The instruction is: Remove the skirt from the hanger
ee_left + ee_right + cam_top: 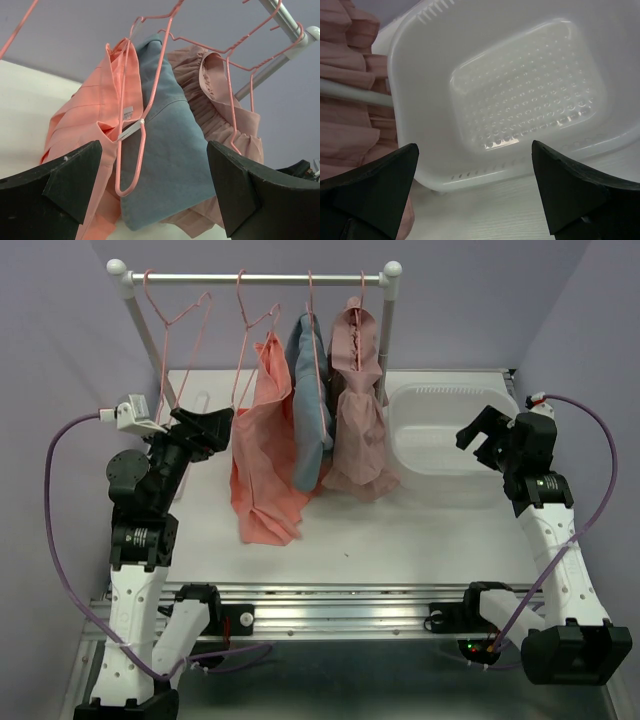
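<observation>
white table (420, 530), salmon skirt (262, 475), basket (420, 75) holes wrist-only

No text, number, brand or sign can be read in any view. The only label (128, 114) is a small pale tag sewn inside the salmon skirt (82, 125), left of centre in the left wrist view. Any printing on it is too small and blurred to make out.

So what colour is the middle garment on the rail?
Dusty blue garment; clearest in left wrist view.
</observation>
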Available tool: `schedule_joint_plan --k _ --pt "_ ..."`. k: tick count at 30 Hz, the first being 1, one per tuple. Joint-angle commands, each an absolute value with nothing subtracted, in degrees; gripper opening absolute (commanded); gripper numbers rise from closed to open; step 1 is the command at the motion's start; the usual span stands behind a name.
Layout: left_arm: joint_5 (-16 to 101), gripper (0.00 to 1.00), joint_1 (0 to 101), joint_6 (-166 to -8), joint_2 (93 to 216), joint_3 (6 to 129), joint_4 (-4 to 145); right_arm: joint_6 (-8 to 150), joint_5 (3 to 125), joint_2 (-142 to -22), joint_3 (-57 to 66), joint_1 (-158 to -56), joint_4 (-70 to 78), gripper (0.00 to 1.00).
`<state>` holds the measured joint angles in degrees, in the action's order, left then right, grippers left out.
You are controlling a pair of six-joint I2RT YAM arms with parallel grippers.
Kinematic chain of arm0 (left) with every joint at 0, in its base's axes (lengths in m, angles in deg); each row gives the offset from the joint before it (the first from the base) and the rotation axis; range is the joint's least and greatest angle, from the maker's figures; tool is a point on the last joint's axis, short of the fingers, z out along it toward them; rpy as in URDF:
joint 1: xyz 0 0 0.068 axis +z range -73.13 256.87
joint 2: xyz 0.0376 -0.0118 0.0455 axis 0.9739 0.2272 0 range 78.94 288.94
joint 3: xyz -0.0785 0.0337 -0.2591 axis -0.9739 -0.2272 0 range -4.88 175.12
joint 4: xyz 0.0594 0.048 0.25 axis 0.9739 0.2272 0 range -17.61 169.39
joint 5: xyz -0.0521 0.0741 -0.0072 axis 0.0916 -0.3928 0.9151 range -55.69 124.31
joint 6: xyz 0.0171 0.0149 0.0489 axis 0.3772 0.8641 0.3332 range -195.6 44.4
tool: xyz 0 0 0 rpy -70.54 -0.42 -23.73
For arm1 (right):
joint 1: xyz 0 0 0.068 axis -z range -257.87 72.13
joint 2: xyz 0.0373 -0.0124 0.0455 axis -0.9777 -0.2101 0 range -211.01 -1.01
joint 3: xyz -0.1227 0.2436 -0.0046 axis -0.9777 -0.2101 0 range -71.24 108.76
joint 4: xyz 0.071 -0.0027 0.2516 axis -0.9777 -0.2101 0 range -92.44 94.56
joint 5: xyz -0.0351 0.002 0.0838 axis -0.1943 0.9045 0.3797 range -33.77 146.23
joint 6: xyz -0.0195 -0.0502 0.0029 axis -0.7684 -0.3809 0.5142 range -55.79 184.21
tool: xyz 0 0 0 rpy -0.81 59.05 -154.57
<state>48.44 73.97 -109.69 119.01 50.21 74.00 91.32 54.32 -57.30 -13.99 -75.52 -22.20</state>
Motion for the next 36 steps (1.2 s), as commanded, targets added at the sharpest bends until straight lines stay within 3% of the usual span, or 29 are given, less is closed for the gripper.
schedule_joint_plan --k 1,7,13,18,22,36 --pt "49.08 0.99 74.14 -109.97 119.46 49.79 72.31 90.49 53.51 -56.38 -13.41 -75.15 -22.16 1.0" --pt "48.37 0.99 74.14 -110.85 120.68 51.19 71.0 91.45 51.49 -57.78 -11.04 -75.15 -25.49 1.0" --pt "54.96 0.99 72.66 -110.5 126.21 57.59 67.84 92.33 48.41 -58.57 -10.16 -75.15 -26.11 1.0" --pt "43.82 0.99 54.95 -103.93 134.11 67.79 68.43 91.81 52.01 -59.63 -9.19 -75.15 -26.47 1.0" --pt "37.83 0.99 46.4 -99.52 142.63 80.51 71.95 91.81 52.19 -59.02 -9.19 -75.15 -25.76 1.0" --pt "24.14 0.99 32.06 -84.85 170.51 113.58 78.89 90.14 55.7 -58.57 -11.21 -75.15 -24.27 1.0"
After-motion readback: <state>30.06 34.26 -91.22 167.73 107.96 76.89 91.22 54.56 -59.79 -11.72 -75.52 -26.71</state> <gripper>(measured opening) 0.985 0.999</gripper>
